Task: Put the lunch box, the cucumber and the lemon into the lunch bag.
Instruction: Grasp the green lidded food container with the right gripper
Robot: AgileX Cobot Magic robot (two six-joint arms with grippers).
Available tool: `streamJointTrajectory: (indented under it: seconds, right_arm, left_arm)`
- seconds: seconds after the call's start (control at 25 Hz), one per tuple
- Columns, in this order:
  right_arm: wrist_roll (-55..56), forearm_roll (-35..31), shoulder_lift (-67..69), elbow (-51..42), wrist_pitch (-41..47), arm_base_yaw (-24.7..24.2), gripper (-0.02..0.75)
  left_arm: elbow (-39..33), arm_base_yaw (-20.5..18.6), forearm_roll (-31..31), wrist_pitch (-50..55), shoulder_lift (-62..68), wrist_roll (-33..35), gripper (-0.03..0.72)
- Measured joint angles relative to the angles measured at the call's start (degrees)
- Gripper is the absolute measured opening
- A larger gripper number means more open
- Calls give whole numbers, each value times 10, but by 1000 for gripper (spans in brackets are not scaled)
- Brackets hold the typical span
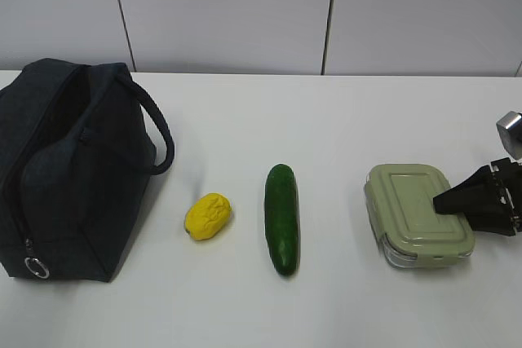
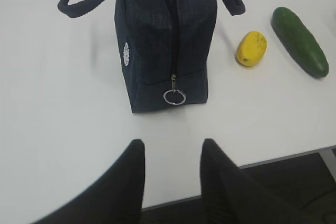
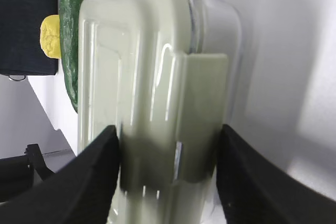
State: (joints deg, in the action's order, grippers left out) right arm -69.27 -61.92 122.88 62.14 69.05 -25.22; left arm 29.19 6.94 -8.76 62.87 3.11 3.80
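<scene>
The lunch box (image 1: 418,213), with its sage-green lid, lies flat on the white table at the right. My right gripper (image 1: 458,208) reaches in from the right over its right end. In the right wrist view the right gripper (image 3: 169,129) is partly open, with one finger on each side of the lunch box (image 3: 147,77), close against it. The cucumber (image 1: 282,218) and the lemon (image 1: 208,216) lie mid-table. The navy lunch bag (image 1: 69,169) stands at the left. My left gripper (image 2: 170,148) is open and empty, hovering near the table's front edge in front of the lunch bag (image 2: 165,35) and its ring pull (image 2: 174,97).
The table's front edge (image 2: 273,158) runs just under my left gripper. A pale panelled wall (image 1: 261,14) stands behind the table. The lemon (image 2: 251,49) and the cucumber (image 2: 300,41) lie to the right of the bag in the left wrist view.
</scene>
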Motion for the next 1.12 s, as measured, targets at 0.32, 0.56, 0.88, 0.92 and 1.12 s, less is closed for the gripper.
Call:
streamJointTrajectory:
  seconds: [0.32, 0.56, 0.88, 0.92, 1.12]
  right_arm:
    - [6, 0, 0, 0, 1, 0, 403]
    - [9, 0, 0, 0, 2, 0, 389]
    - [25, 2, 0, 0, 2, 0, 387]
    - [31, 2, 0, 0, 2, 0, 386]
    - [52, 4, 0, 0, 3, 0, 386]
  left_arm:
    - [0, 0, 0, 0, 0, 0, 239]
    - [0, 0, 0, 0, 0, 0, 239]
    - [0, 0, 0, 0, 0, 0, 239]
    - [0, 0, 0, 0, 0, 0, 239]
    - [0, 0, 0, 0, 0, 0, 239]
